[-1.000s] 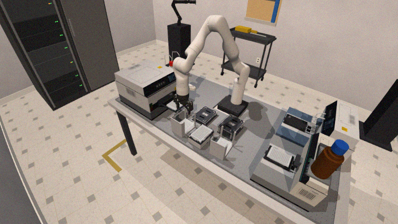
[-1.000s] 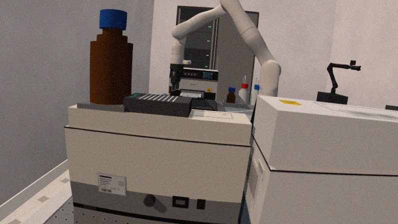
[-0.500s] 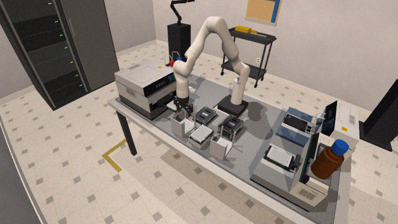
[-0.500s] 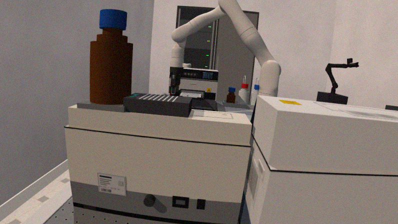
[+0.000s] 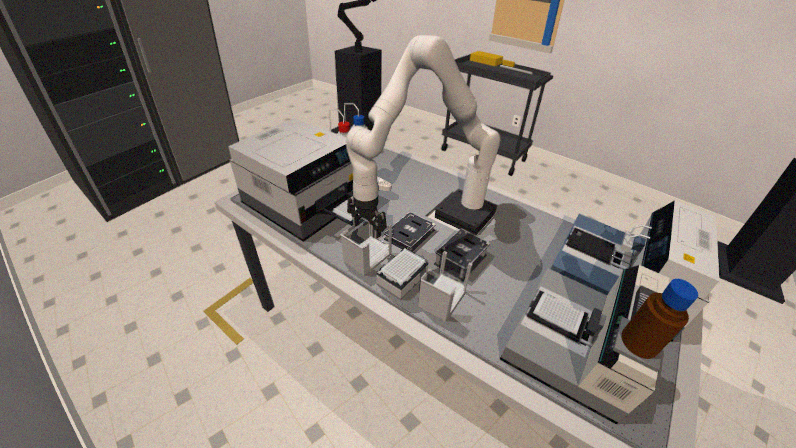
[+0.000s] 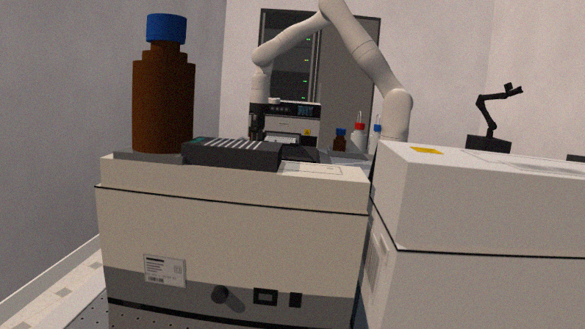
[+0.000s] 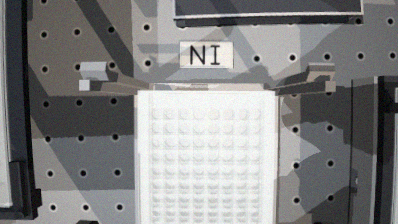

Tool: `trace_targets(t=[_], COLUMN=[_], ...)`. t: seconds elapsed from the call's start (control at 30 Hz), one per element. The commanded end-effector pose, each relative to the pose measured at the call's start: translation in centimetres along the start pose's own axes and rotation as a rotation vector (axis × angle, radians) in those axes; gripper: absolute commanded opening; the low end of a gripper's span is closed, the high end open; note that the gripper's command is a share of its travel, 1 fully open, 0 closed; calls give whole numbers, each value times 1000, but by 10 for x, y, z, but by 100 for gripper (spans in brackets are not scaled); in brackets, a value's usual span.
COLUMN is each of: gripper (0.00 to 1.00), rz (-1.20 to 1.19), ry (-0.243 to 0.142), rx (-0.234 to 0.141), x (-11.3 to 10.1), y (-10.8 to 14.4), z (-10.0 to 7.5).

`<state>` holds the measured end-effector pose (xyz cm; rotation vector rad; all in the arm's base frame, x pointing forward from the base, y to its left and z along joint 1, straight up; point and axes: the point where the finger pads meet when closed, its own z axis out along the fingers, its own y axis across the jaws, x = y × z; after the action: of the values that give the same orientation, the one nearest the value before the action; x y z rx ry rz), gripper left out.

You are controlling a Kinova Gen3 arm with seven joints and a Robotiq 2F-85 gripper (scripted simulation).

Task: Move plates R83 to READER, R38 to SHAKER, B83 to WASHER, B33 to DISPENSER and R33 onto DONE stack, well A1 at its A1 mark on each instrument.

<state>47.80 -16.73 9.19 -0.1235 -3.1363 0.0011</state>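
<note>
Pincer (image 5: 368, 227) fully open, nothing gripped, hanging over the IN rack (image 5: 356, 251) near the bench's (image 5: 278, 230) left end. Wrist view: white well plate (image 7: 206, 155) directly below, inside the rack, short end toward the deck label "IN" (image 7: 206, 54), seen upside down. Fingertips flank the plate's long sides, apart from it.

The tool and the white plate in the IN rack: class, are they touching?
Apart. In the wrist view, the open tool's fingers flank the rack top, and the white plate lies well below, untouched.
</note>
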Motion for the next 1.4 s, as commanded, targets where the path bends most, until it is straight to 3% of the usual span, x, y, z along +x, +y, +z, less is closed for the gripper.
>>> trace_targets(t=[0.0,1.37], gripper=[100,100], rz=[5,5], ry=[2,2], rx=[3,3], x=[1,1], y=[0,0], z=[7,53])
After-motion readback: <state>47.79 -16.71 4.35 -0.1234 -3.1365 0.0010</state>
